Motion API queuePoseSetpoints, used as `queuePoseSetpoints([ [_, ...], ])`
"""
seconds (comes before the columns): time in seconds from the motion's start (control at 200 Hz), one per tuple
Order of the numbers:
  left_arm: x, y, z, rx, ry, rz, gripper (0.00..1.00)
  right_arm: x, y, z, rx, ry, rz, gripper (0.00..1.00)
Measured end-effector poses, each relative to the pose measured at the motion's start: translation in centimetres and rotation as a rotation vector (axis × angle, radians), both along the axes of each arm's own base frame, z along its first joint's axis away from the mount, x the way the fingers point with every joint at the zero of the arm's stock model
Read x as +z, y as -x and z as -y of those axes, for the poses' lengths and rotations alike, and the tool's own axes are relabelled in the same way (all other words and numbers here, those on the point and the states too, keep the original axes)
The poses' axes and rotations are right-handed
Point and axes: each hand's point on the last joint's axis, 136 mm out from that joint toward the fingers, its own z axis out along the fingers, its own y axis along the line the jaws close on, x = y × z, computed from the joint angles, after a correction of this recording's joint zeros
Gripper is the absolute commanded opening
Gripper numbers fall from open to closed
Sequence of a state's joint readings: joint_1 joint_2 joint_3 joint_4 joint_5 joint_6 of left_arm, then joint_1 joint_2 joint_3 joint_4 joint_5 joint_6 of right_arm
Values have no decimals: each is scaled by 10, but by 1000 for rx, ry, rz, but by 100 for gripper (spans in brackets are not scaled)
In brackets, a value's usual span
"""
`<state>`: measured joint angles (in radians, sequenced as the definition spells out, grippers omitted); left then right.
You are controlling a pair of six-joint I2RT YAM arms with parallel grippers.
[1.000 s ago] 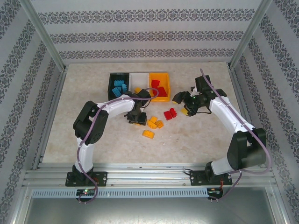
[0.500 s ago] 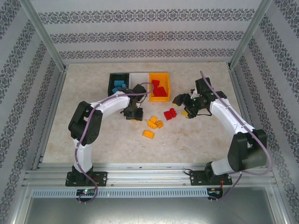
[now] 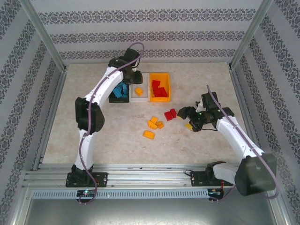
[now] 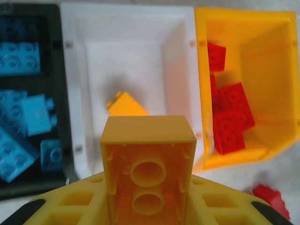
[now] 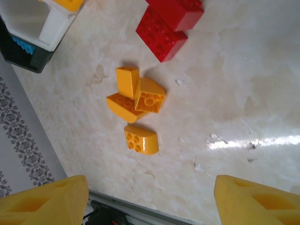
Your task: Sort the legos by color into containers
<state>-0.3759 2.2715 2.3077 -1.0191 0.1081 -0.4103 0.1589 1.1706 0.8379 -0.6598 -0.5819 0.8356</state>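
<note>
Carry the yellow brick [image 4: 149, 159], now over the white bin, to its middle before you release, so it lands beside the yellow piece [image 4: 125, 104] inside. Your left jaws are clenched on that brick; your right jaws gape wide, empty, above bare table to the right of the loose red legos.
</note>
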Motion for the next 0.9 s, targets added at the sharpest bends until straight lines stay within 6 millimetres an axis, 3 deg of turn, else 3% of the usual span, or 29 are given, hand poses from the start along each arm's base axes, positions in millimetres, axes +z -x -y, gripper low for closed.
queuePoseSetpoints([
  [0.13,-32,-24,9,1,-10,-25,36,4,15,3,-9,0,19,72],
  [0.245,-59,-31,11,3,-22,-57,37,7,29,8,-27,8,24,72],
  [0.305,-67,-31,10,5,-25,-71,39,9,34,10,-35,12,29,72],
  [0.345,-70,-31,9,7,-22,-79,46,9,37,11,-40,13,31,72],
  [0.495,-67,-34,7,22,1,-79,63,3,48,14,-59,15,8,72],
  [0.764,-65,-32,11,8,24,-89,65,-22,52,18,-75,57,-104,73],
  [0.899,-58,-18,8,-15,12,-112,67,-38,41,15,-78,76,-207,72],
])
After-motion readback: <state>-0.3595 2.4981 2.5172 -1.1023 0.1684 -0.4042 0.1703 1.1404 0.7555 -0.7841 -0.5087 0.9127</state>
